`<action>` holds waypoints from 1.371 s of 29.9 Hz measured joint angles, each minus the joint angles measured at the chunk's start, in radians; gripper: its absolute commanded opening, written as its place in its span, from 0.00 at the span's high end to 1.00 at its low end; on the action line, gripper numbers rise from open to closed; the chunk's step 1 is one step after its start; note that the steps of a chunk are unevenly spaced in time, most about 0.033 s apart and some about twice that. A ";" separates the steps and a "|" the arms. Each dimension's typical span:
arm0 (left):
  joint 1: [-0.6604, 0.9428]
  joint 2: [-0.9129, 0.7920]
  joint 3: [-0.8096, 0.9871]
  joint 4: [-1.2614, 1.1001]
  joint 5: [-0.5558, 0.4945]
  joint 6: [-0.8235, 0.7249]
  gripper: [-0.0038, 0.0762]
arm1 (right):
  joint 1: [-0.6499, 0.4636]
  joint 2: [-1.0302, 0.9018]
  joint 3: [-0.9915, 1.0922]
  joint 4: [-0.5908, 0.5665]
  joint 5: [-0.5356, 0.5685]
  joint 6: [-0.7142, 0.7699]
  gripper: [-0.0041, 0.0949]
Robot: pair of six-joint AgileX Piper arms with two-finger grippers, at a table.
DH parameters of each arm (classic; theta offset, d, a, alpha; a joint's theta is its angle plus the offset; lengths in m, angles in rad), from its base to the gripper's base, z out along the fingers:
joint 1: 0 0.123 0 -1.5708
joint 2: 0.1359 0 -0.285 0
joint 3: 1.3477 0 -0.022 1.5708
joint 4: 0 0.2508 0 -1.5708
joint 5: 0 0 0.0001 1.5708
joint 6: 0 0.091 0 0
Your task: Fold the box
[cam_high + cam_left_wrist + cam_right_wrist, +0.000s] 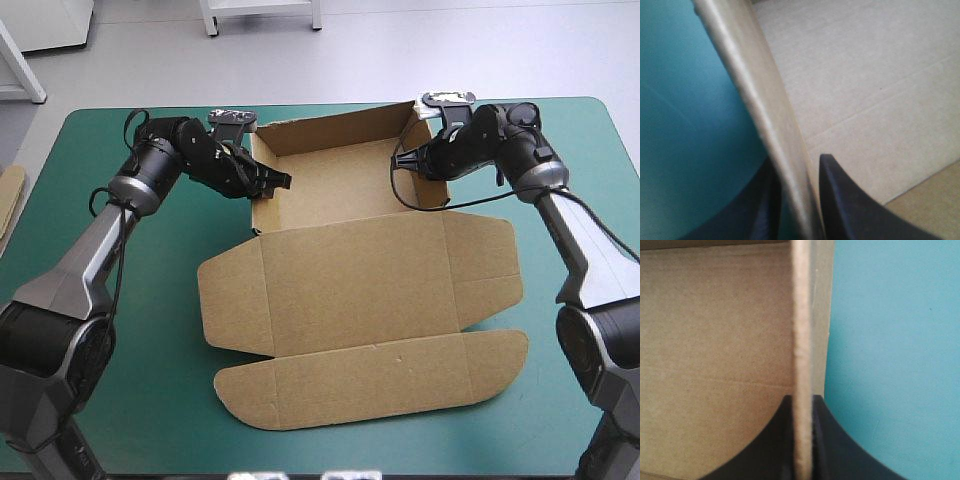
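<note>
My right jaws are clamped on a box (pixel 350 270) side wall and my left jaws are closing on the other, upper frame; I reckon uneven pulling could buckle the board.

— How does your light look from above?
— Bright and even, with no glare on the teal-green cover (pixel 160 400). You get a thin soft shadow under the box (pixel 350 270) at six o'clock.
— And at your wrists?
— Your left gripper (pixel 798 165) sits in shade, and the cover darkens beside it.

Brown box (pixel 350 270), teal-green cover (pixel 165 400)
</note>
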 measured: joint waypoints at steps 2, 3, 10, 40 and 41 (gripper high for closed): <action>0.000 0.032 -0.030 0.027 0.030 -0.009 0.95 | 0.017 0.000 0.000 -0.030 0.002 0.026 0.96; 0.000 0.045 -0.046 0.042 0.042 -0.015 0.96 | 0.024 0.000 0.000 -0.040 0.003 0.037 0.96; 0.001 0.086 -0.087 0.074 0.059 -0.050 0.96 | 0.039 0.023 0.000 -0.050 0.022 0.069 0.96; -0.050 0.194 -0.089 0.260 0.066 -0.130 0.96 | 0.135 0.206 -0.056 -0.208 0.110 0.178 0.96; -0.050 0.194 -0.089 0.260 0.066 -0.130 0.96 | 0.135 0.206 -0.056 -0.208 0.110 0.179 0.96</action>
